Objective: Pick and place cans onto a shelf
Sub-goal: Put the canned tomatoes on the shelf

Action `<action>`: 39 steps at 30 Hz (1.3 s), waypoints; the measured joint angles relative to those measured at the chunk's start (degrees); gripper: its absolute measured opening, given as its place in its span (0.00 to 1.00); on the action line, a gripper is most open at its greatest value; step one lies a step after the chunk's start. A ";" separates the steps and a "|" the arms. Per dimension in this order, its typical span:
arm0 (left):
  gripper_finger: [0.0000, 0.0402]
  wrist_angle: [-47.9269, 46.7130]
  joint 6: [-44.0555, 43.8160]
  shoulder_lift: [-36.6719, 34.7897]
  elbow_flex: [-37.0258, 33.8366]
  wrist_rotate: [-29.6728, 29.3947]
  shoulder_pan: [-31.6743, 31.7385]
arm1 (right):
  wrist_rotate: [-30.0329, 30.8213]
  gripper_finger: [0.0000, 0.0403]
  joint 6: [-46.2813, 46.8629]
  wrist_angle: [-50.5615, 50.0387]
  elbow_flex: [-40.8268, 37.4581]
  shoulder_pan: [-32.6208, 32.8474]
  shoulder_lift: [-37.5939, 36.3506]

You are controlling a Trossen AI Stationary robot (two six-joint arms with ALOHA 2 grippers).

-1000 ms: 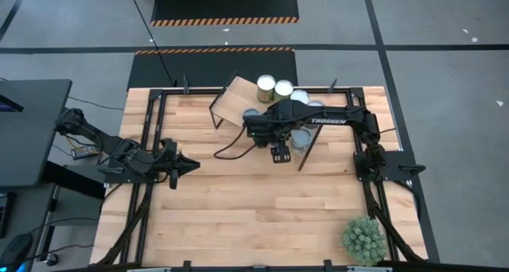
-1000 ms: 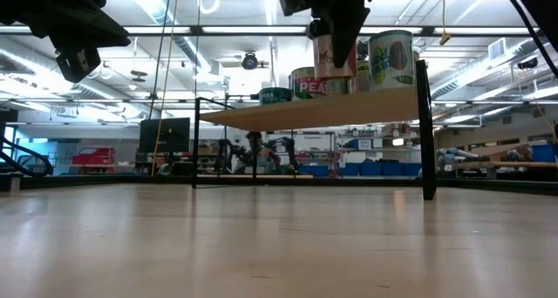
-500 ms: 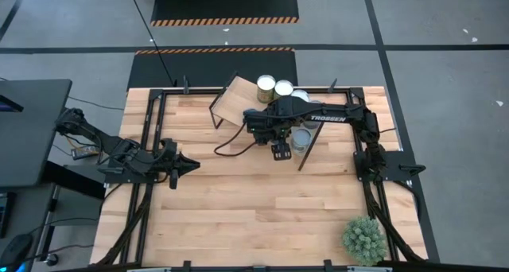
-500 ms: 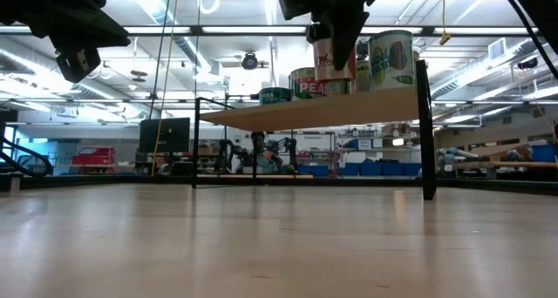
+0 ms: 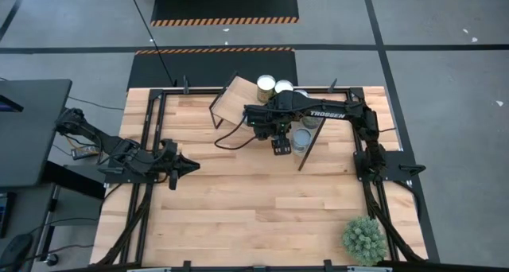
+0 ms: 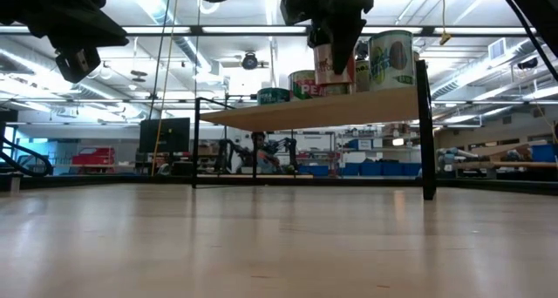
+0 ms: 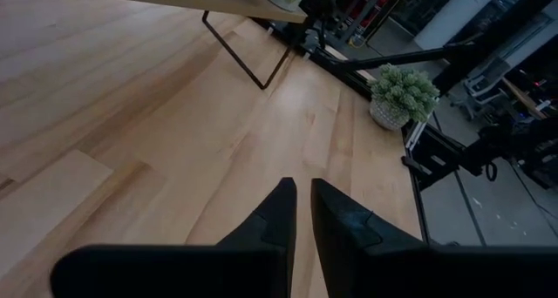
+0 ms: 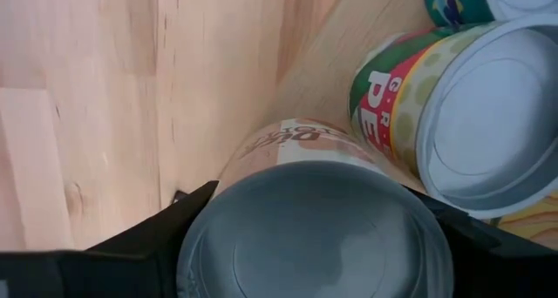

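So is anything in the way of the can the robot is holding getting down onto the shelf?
Nothing visible blocks it. The right end effector holds the can just above the shelf. A green and red can stands close beside it, so the spot is tight but bare.
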 joint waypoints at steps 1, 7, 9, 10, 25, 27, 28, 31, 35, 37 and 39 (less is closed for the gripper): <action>0.11 0.00 -0.01 0.00 0.00 0.27 0.00 | 0.00 0.75 0.24 -0.02 0.00 0.01 0.00; 0.11 -0.03 -0.02 -0.01 0.00 1.30 -0.02 | -0.47 0.75 1.06 -0.02 0.04 0.19 -0.75; 0.11 -0.03 -0.02 -0.02 0.00 1.30 -0.01 | -1.07 0.75 2.00 -0.02 0.04 0.02 -0.87; 0.11 -0.04 -0.02 -0.02 0.00 1.31 -0.02 | -1.07 0.75 2.40 0.00 0.04 -0.06 -0.97; 0.11 -0.92 0.41 -0.02 0.00 1.31 -0.02 | -2.72 0.75 7.68 0.01 0.04 -1.68 -1.33; 0.11 -1.11 0.44 -0.02 0.00 1.31 -0.02 | -3.40 0.75 9.92 0.00 0.01 -2.28 -1.33; 0.11 -1.18 0.44 -0.02 0.00 1.31 -0.02 | -3.69 0.75 10.93 0.09 -0.28 -2.54 -1.33; 0.11 -1.18 0.44 -0.02 0.00 1.31 -0.02 | -4.64 0.75 13.35 0.02 -1.78 -3.05 -1.29; 0.11 -1.18 0.44 -0.02 0.00 1.31 -0.02 | -4.90 0.75 14.08 0.01 -4.09 -2.98 -1.29; 0.11 -1.16 0.44 -0.02 0.00 1.32 -0.02 | -3.62 0.75 14.66 -0.03 -5.26 -2.65 -1.29; 0.11 -1.16 0.34 -0.02 0.00 1.33 -0.02 | -2.80 0.75 15.35 -0.03 -5.96 -2.48 -1.29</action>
